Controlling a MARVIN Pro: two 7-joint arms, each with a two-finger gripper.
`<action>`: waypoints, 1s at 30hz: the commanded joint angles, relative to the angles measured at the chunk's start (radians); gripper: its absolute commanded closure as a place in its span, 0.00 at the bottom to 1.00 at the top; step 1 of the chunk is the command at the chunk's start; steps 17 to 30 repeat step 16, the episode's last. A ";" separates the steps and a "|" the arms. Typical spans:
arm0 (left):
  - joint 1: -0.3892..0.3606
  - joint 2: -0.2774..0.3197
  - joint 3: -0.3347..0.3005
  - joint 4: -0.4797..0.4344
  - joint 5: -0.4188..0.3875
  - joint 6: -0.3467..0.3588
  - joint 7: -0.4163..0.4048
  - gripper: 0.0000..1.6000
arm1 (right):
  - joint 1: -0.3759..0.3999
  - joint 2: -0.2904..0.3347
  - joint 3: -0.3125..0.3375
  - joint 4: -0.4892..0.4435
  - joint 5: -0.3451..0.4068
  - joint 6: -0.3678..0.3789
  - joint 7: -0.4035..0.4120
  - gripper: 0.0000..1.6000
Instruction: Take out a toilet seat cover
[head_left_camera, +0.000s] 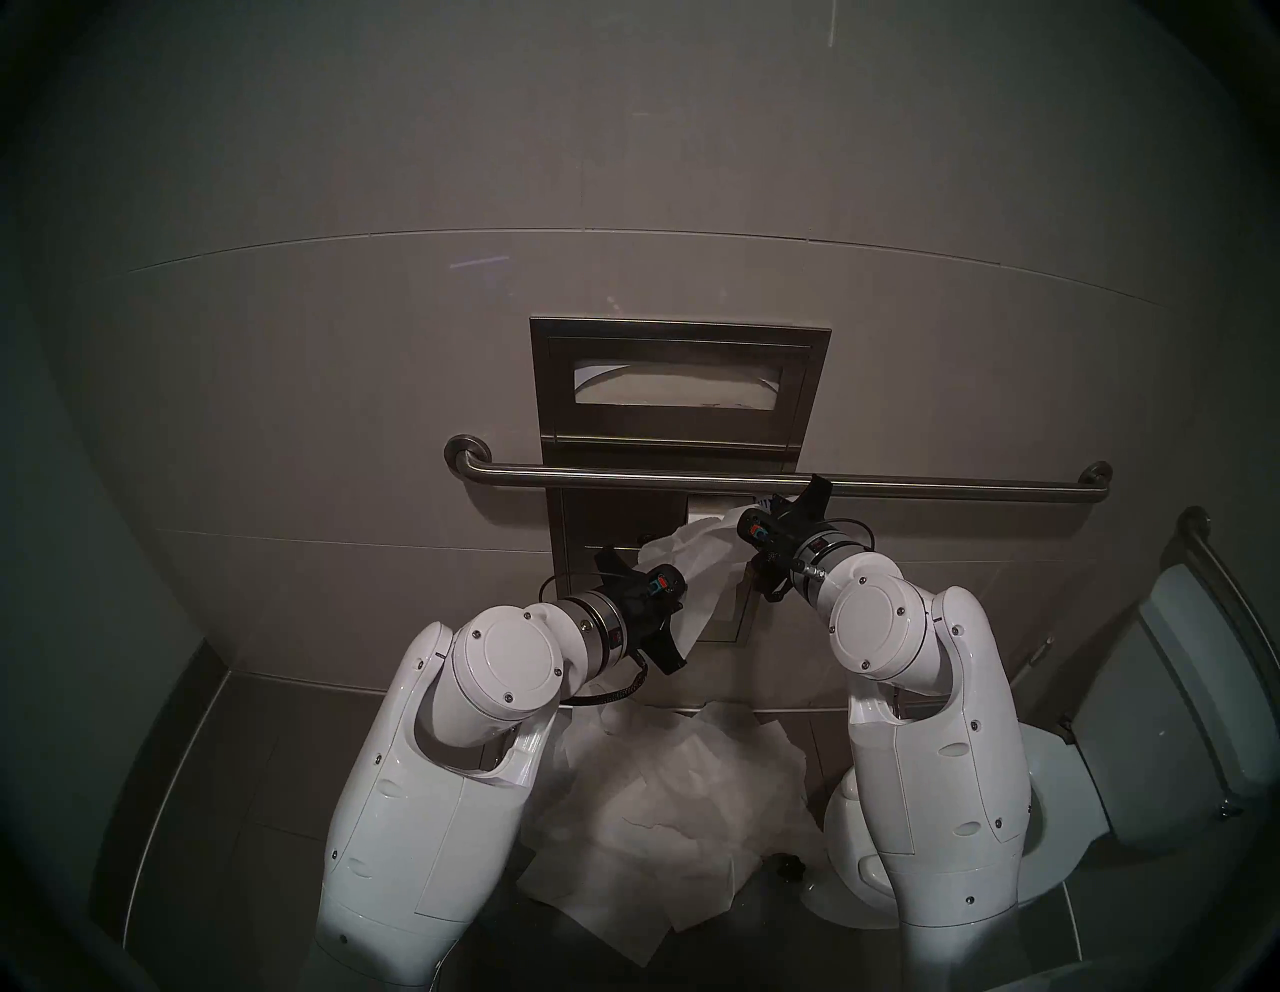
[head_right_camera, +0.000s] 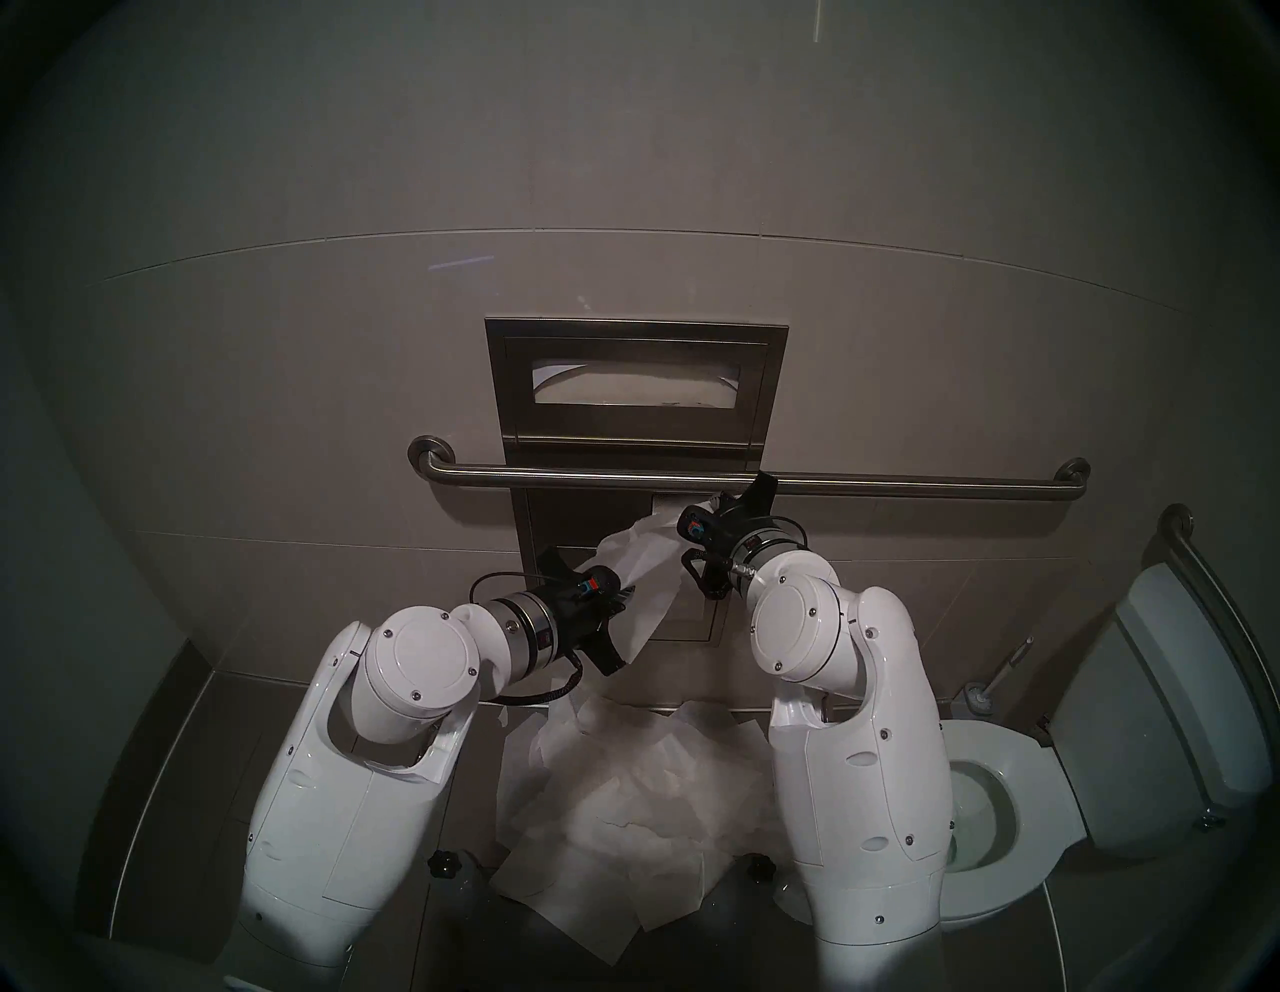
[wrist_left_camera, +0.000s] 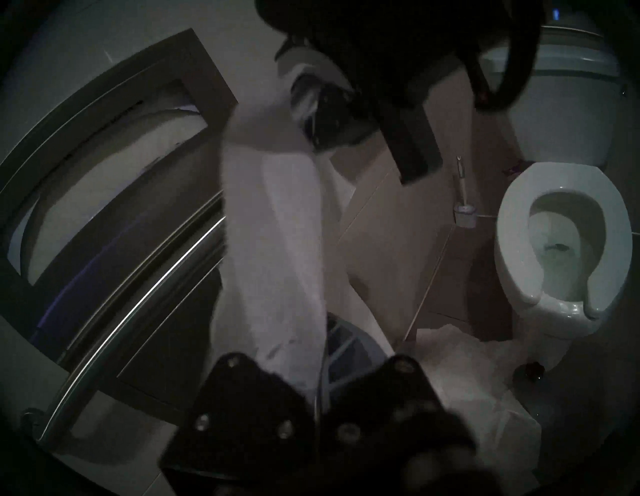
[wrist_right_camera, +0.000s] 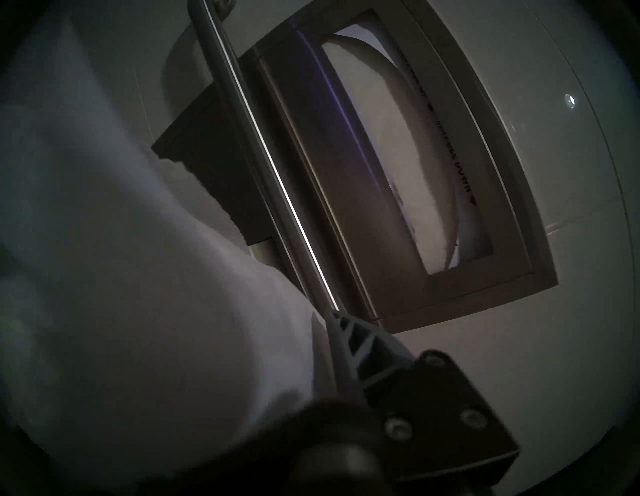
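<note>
We hold the cover (head_left_camera: 686, 568) stretched between both grippers, below the grab bar (head_left_camera: 692, 478) and in front of the wall dispenser (head_left_camera: 679, 388). Our left gripper (wrist_left_camera: 320, 384) is pinched on its lower end, our right gripper (wrist_right_camera: 329, 350) clamped on its upper end beside the bar. The tissue looks thin; pulling apart could tear it. It could also snag on the bar, or slip down onto the sheets (head_left_camera: 665, 817) on the floor.

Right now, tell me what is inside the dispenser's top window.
Inside the dispenser window shows a curved stack of white seat covers with a printed strip at one edge. How deep the stack goes is hidden by the frame.
</note>
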 joint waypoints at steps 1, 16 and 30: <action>-0.031 -0.018 -0.005 -0.032 -0.031 -0.025 -0.004 1.00 | 0.027 0.000 0.005 -0.020 0.022 -0.026 -0.017 0.59; -0.030 -0.023 -0.013 -0.030 -0.035 -0.036 -0.012 1.00 | 0.027 -0.001 0.011 -0.017 0.033 -0.041 -0.018 0.59; -0.030 -0.023 -0.013 -0.030 -0.035 -0.036 -0.012 1.00 | 0.027 -0.001 0.011 -0.017 0.033 -0.041 -0.018 0.59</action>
